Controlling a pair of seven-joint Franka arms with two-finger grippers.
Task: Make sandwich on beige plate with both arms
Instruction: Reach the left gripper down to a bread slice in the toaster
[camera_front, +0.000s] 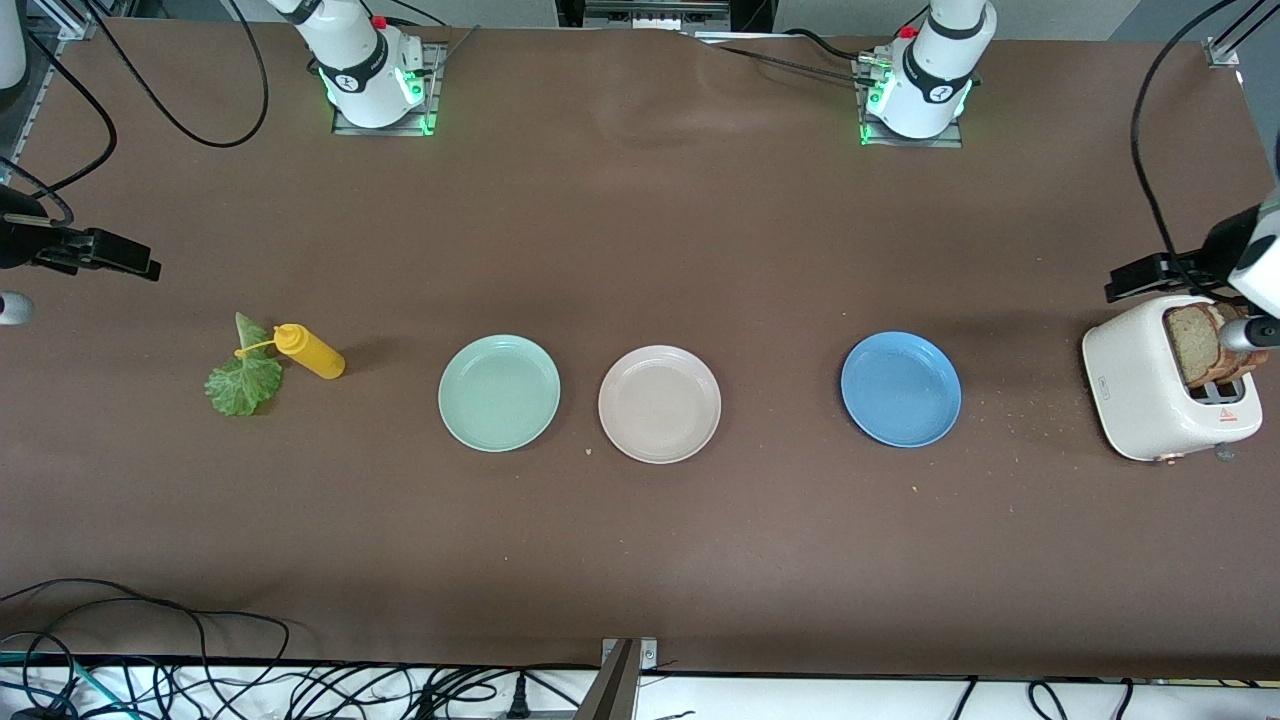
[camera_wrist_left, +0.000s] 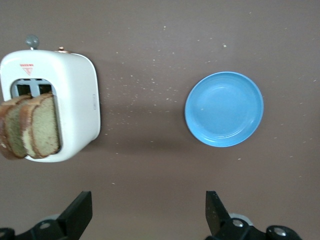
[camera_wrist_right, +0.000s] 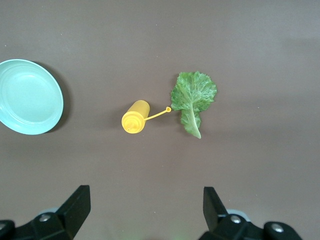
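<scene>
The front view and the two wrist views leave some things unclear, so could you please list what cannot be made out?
- Toaster slots: front and left wrist views, bread slices hide how deep they sit.
- Left end effector: front view, cut off by the edge beside the toaster.
- Right end effector: front view, cut off by the edge.
- Lettuce leaf underside: hidden against the table.

Both arms are glossy white with black joint bands. The right arm (camera_front: 362, 62) and left arm (camera_front: 938, 68) each carry a small black logo, a red button and green lights at the base, on grey metal plates. Black cables trail from both. The left gripper (camera_wrist_left: 149, 220) and right gripper (camera_wrist_right: 145, 216) have matte black fingers with silver screws.
</scene>
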